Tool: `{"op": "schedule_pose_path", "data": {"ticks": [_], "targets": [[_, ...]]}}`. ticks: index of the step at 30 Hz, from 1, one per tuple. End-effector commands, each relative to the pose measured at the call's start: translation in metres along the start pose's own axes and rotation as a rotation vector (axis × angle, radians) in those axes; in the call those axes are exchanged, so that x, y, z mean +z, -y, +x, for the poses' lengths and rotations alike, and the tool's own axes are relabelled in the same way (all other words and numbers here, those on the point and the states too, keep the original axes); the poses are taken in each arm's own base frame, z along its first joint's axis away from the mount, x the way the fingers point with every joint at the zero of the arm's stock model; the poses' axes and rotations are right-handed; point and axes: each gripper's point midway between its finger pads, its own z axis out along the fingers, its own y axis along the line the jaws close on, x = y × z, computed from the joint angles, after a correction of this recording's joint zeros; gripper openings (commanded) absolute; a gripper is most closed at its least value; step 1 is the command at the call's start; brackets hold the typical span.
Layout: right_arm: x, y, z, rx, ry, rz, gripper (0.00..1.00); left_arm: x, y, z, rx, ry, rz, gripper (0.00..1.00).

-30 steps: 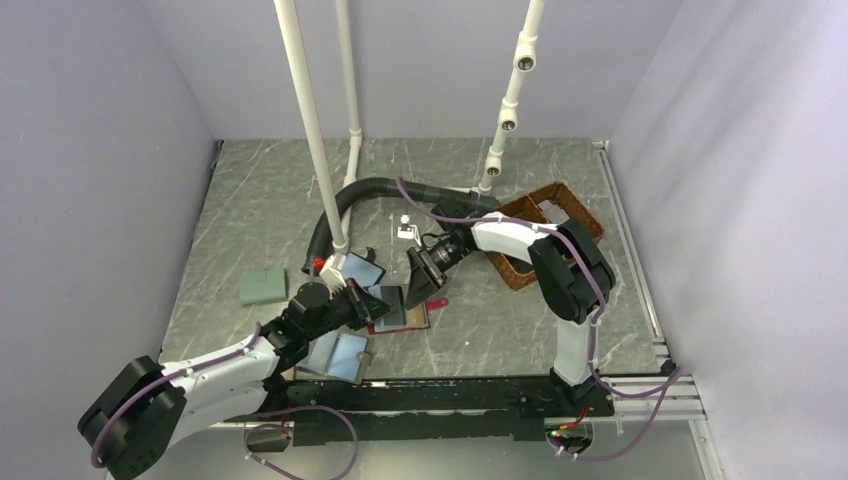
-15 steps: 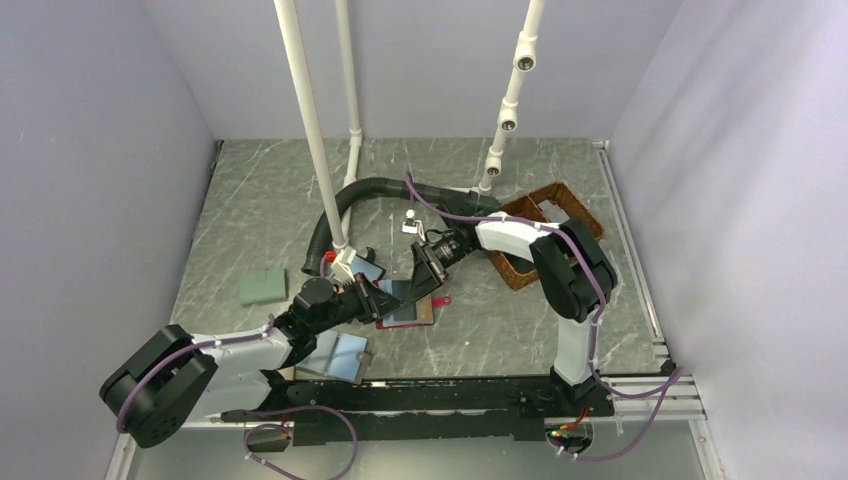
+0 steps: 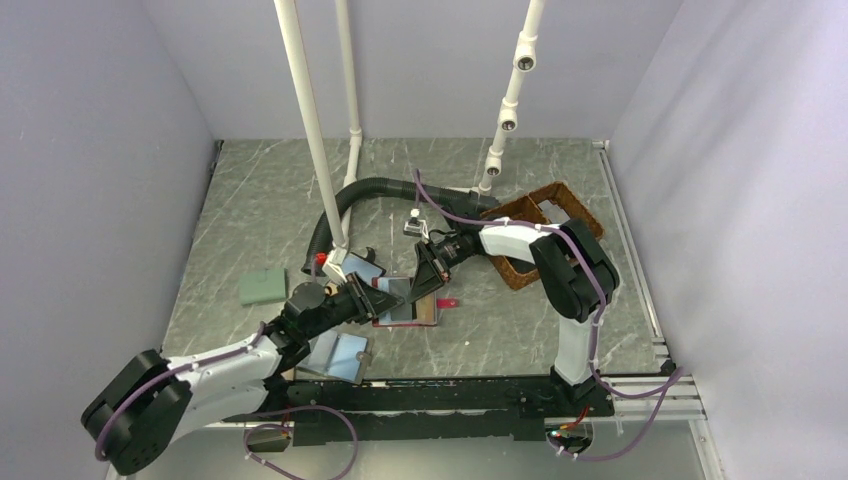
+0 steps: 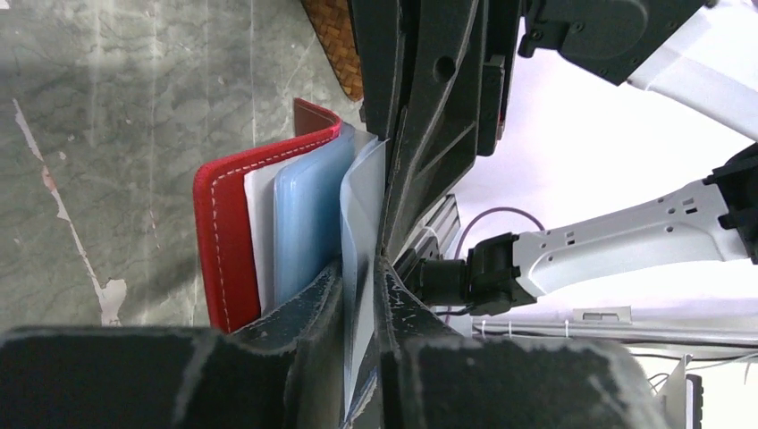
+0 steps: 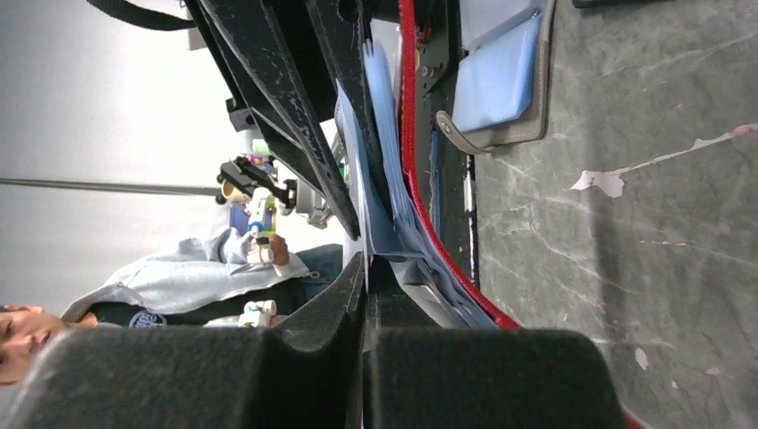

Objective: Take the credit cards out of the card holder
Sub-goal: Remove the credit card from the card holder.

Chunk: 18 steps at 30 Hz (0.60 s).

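At the far left a flat grey-green pad [image 3: 263,287] lies alone on the marble table [image 3: 250,200], with free room around it up to the left wall. Next, the grey-blue folding wallet [image 3: 340,356] lies open near the front rail [image 3: 450,395], partly under the left arm. A case with a blue face [image 3: 358,268] lies just behind the left gripper [image 3: 378,297], at the foot of a white pole [image 3: 312,130] and a black hose [image 3: 345,200]; these close the way behind.

The card holder [image 3: 402,310] is in the middle of the table between both grippers, its red cover spread open. The left gripper's jaws are narrow, with one clear sleeve between them. The right gripper [image 3: 428,290] meets it from the other side, its jaws pressed together on a thin leaf. The red pull tab [image 3: 448,302] points to the right.

Further right a wicker basket [image 3: 572,197] sits beside the right arm. In front of the holder the table is bare up to the rail.
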Motion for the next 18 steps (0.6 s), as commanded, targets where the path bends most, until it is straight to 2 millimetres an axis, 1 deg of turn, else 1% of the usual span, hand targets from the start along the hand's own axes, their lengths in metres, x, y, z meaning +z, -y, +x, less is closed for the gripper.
{"op": "schedule_pose_path", "data": {"ticks": [1, 3, 6, 13, 16, 18], "targets": [[-0.001, -0.019, -0.002, -0.052, 0.000, -0.059, 0.00, -0.007, 0.011, -0.018, -0.015, 0.093, 0.019, 0.22], [-0.001, -0.018, -0.001, -0.051, -0.002, -0.064, 0.00, -0.009, 0.012, -0.018, -0.015, 0.099, 0.023, 0.22], [-0.002, -0.019, 0.000, -0.053, -0.004, -0.071, 0.00, -0.013, 0.014, -0.018, -0.019, 0.105, 0.038, 0.20], [-0.002, -0.019, 0.002, -0.054, -0.005, -0.076, 0.00, -0.016, 0.015, -0.018, -0.030, 0.117, 0.052, 0.20], [-0.002, -0.017, 0.003, -0.053, -0.003, -0.073, 0.00, -0.018, 0.015, -0.019, -0.031, 0.126, 0.055, 0.16], [-0.002, -0.015, 0.004, -0.053, -0.002, -0.071, 0.00, -0.019, 0.014, -0.019, -0.034, 0.132, 0.058, 0.09]]}}
